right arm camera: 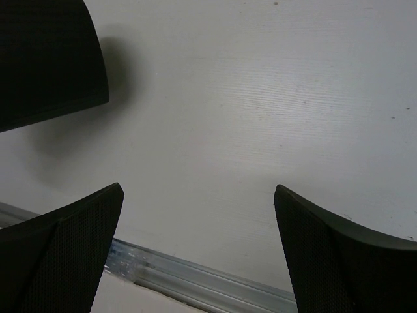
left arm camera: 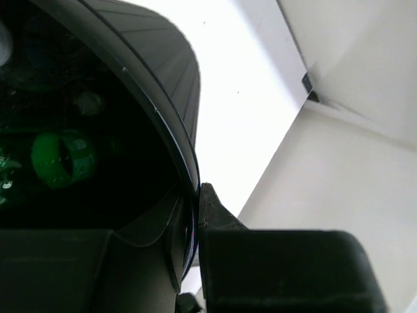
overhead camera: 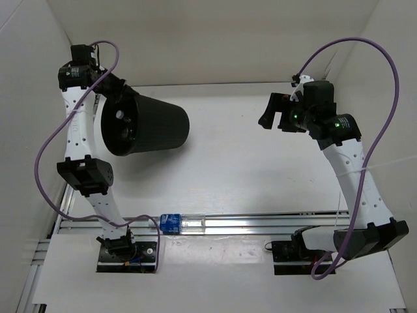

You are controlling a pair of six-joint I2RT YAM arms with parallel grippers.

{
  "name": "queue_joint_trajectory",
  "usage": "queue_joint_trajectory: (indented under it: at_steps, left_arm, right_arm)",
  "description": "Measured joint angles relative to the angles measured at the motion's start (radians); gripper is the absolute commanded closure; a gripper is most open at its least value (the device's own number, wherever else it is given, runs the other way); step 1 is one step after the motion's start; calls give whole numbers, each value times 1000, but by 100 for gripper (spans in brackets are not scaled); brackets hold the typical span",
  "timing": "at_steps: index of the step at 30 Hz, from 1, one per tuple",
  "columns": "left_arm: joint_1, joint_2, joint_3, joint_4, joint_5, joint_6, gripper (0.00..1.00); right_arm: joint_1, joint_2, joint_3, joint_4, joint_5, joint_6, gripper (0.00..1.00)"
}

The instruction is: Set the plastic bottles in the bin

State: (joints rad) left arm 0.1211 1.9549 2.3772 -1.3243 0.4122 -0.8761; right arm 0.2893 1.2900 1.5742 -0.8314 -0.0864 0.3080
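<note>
Tilting far over near the far-left corner of the white table (overhead camera: 260, 176), the round black plastic bin (overhead camera: 156, 124) has its mouth turned up and toward the left edge, with a green plastic bottle (left arm camera: 62, 158) inside. 1 clear plastic bottle with a blue label (overhead camera: 182, 223) lies on the aluminium rail (overhead camera: 273, 223) along the near edge. The left gripper (overhead camera: 109, 91) pinches the bin's rim. The right gripper (overhead camera: 268, 112) hangs toward the far-right corner, fingers wide apart, holding nothing.

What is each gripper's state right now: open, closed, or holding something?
Left gripper: closed on the rim of the bin, holding it tilted.
Right gripper: open, holding nothing.
</note>
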Motion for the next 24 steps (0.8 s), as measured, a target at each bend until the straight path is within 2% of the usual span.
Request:
queue_joint_trajectory:
  at_steps: [7, 12, 18, 22, 24]
  left_arm:
    - [-27, -151, -115, -51, -72, 144, 90]
    - [-148, -235, -166, -64, -199, 274, 90]
    - [-337, -213, -203, -34, -337, 348, 90]
    - [-394, -198, -203, -22, -425, 351, 90]
    - [-407, -183, -200, -8, -470, 352, 86]
  right_arm:
    - [-7, 1, -10, 3, -49, 17, 0]
    - [-8, 4, -19, 3, -76, 27, 0]
    - [-8, 11, -19, 3, -85, 29, 0]
    - [-8, 22, -19, 3, -101, 30, 0]
    - [-8, 32, -19, 3, -104, 30, 0]
